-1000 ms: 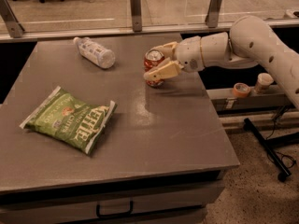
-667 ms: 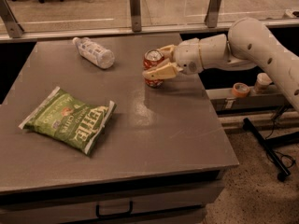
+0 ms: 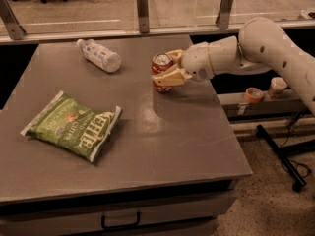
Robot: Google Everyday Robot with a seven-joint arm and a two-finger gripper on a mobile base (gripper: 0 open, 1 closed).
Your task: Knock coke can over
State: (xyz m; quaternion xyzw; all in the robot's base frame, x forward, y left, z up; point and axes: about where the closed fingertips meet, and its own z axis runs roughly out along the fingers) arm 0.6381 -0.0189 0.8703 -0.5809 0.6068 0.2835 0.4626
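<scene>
The coke can (image 3: 160, 62) is red with a silver top and stands on the grey table (image 3: 147, 132), near its far right part. It is upright. My gripper (image 3: 166, 68) reaches in from the right on the white arm (image 3: 256, 48). One finger (image 3: 173, 55) lies behind the can and the other finger (image 3: 169, 77) lies across its front, both touching it.
A clear plastic bottle (image 3: 99, 55) lies on its side at the far left of the can. A green chip bag (image 3: 74, 125) lies flat at the front left. The table's right edge is just under the arm. A low shelf (image 3: 261, 100) with tape and a cup stands to the right.
The gripper and the can have barely moved. The bottle and the chip bag have not moved.
</scene>
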